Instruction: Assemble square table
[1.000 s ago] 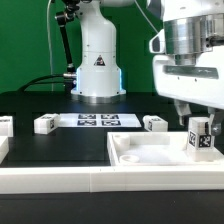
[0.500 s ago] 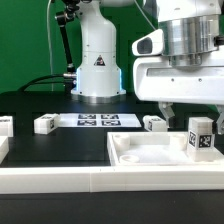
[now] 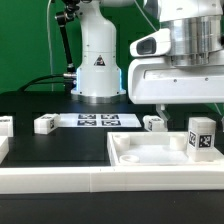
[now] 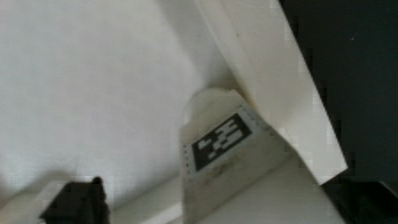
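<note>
**Change from the earlier view.** One second ago the pincer [image 3: 188, 105] hung above the upright leg [image 3: 201, 137]. It has since opened wider and still hangs above that leg, clear of it. The fingers are spread wide and pinch nothing. The leg has not shifted.

**Materials and shapes.**
- The tabletop [image 3: 140, 158] is a square slab of smooth white plastic. Its rimmed face is turned up.
- The upright leg is a short, blocky white piece. It carries a black-and-white tag on the side facing the exterior view.
- In the wrist view the same leg [image 4: 222, 140] shows its tag beside the slab's raised rim, against the black table [image 4: 338, 40].

**Location of parts.**
- The tabletop lies on the table toward the exterior view's right, behind the long white rail [image 3: 60, 182].
- The upright leg stands on the tabletop at its near right corner.
- A second leg [image 3: 45, 124] and a third leg [image 3: 153, 123] lie loose on the table, either side of the marker board [image 3: 95, 120].
- A fourth leg [image 3: 4, 126] is cut off by the left edge of the exterior view.
</note>
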Available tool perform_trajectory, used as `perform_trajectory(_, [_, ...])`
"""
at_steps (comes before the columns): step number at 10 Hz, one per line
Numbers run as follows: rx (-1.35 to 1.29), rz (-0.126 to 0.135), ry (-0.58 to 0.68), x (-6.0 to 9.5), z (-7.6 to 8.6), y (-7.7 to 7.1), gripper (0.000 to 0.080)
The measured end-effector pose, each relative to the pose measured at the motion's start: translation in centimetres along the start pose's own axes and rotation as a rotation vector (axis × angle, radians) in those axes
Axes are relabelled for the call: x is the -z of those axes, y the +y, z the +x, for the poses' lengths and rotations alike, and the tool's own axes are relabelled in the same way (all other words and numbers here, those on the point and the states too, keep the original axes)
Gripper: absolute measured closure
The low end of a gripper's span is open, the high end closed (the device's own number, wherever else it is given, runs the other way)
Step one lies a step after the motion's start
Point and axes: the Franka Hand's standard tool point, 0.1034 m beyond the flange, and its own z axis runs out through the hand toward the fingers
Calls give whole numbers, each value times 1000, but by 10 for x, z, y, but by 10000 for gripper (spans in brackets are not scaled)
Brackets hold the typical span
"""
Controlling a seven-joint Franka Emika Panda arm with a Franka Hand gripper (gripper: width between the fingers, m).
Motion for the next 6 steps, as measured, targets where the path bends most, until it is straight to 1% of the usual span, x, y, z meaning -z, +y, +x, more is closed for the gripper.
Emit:
perform_trajectory(3, [218, -15, -2, -2, -2, -2, 150])
perform_trajectory(4, [314, -27, -5, 0, 0, -2, 150])
perform_trajectory(5, [350, -31, 0, 1, 1, -4, 150])
perform_trajectory(6, [428, -43, 2, 1, 1, -3, 150])
